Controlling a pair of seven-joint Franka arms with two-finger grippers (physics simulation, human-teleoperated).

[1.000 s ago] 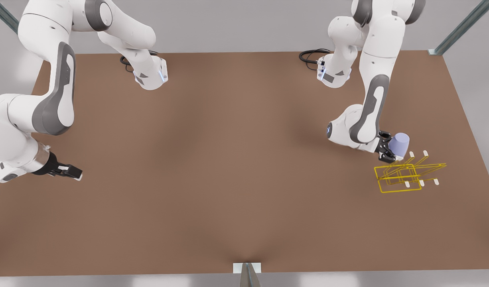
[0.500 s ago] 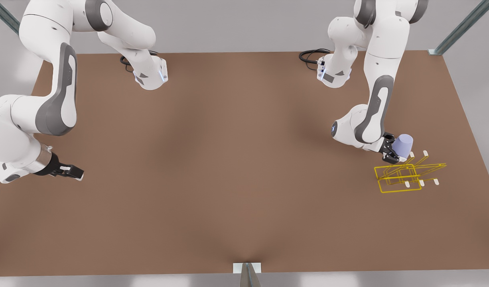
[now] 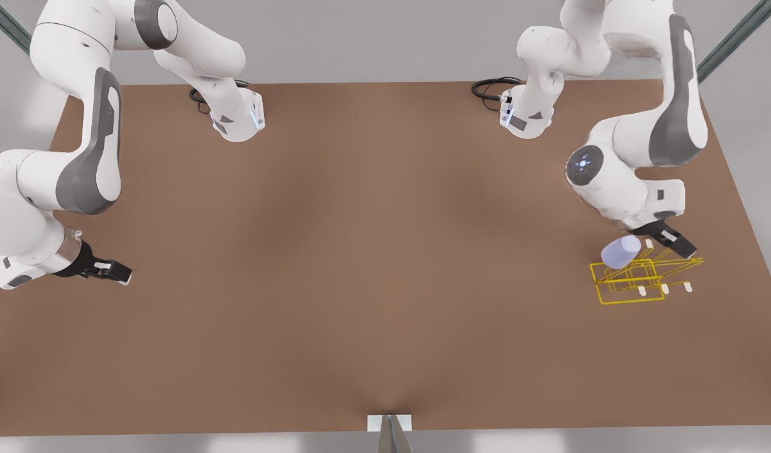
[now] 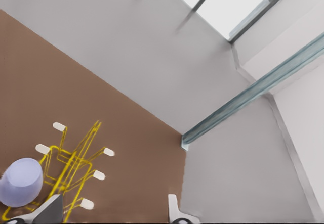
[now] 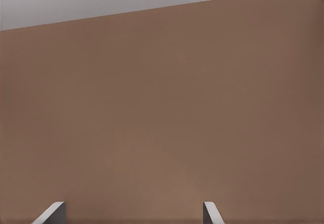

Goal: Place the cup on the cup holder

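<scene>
The pale lavender cup [image 3: 620, 251] lies tilted on the back prongs of the yellow wire cup holder [image 3: 631, 286], near the table's edge at the front view's right. My left gripper [image 3: 677, 245] hovers just behind the rack, open, with the cup off to one side and outside its fingers. In the left wrist view the cup [image 4: 20, 182] rests on the cup holder [image 4: 76, 158] beside one fingertip [image 4: 50, 209], and the left gripper [image 4: 111, 211] holds nothing. My right gripper [image 3: 116, 273] waits open over bare table at the front view's left, seen also as the right gripper [image 5: 130, 211].
The brown table [image 3: 360, 251] ends a little to the right of the rack in the front view. A metal frame post [image 4: 243, 100] stands at the back right corner. Black cables [image 3: 489, 88] coil by the arm base at the back.
The left gripper has let go of the cup and its wrist has swung toward the front view's right. The cup has dropped slightly onto the rack's prongs. The right arm has barely moved.
</scene>
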